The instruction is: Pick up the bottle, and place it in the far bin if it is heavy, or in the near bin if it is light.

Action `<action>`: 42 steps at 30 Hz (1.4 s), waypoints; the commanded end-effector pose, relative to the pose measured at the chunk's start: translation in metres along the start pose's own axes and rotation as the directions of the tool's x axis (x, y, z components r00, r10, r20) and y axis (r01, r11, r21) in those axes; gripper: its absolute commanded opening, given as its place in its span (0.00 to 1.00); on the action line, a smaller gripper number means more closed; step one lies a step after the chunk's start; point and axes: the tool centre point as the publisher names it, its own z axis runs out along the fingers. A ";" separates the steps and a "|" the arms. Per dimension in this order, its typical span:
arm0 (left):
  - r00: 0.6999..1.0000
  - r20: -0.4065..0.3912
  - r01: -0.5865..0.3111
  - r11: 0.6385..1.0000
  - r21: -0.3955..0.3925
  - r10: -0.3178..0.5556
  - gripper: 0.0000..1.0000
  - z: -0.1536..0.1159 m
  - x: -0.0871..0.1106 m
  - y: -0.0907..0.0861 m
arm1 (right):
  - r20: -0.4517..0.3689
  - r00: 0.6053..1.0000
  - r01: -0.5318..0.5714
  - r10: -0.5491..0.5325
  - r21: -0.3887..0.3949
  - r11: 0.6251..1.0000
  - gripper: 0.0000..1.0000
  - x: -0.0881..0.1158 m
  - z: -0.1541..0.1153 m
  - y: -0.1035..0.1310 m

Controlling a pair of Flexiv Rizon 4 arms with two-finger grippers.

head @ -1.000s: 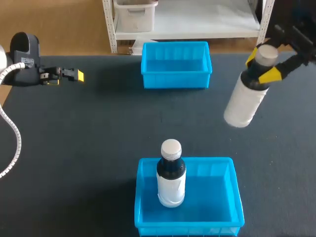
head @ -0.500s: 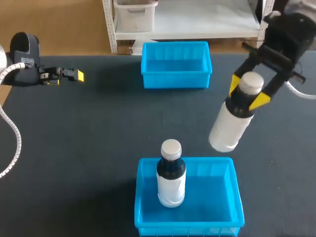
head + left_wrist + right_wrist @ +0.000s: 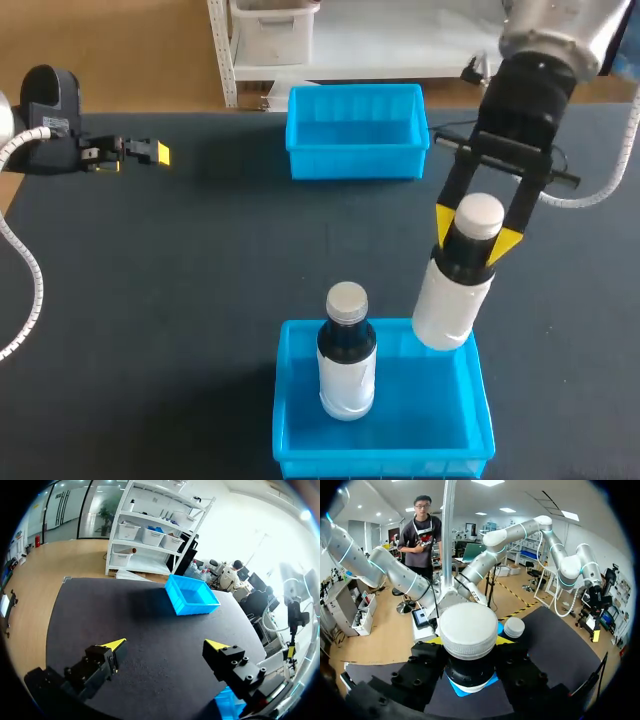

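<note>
Currently my right hand is clamped on the white bottle, one yellow-tipped finger on each side of its dark neck just under the pale cap. The bottle hangs tilted, with its cap toward the far side of the bench and its base toward me. From the head view its base overlaps the far rim of the near bin at the right-hand corner. I cannot tell whether base and rim touch.

A second bottle stands upright inside the near bin, toward its left half, with a dark band under a pale cap. It stands just beside the held bottle but apart from it. In the right wrist view the held bottle's cap sits between the fingers, with the second bottle's cap visible just past it.

The far bin sits at the far edge of the bench.

My left hand is at the far left of the bench, well apart from both bins. Its fingers are spread wide with only dark bench surface between them.
</note>
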 end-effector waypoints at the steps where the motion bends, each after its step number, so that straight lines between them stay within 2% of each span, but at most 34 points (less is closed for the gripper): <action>1: 1.000 0.000 0.000 1.000 0.000 0.000 1.00 0.000 0.000 0.000 | 0.023 1.000 -0.007 0.008 -0.043 0.999 0.00 0.003 0.010 -0.003; 8: 1.000 0.000 0.000 1.000 0.000 0.000 1.00 0.000 0.000 0.000 | 0.058 0.997 -0.045 0.048 -0.044 0.998 0.00 0.006 0.032 -0.005; 22: 1.000 0.000 0.000 1.000 0.000 0.000 1.00 0.000 0.000 0.000 | 0.061 0.996 -0.067 0.069 -0.028 0.997 0.00 0.023 0.062 -0.006; 42: 1.000 0.000 0.000 1.000 0.000 0.000 1.00 0.000 0.000 0.000 | 0.054 0.994 -0.093 0.094 -0.018 0.996 0.00 0.053 0.077 -0.002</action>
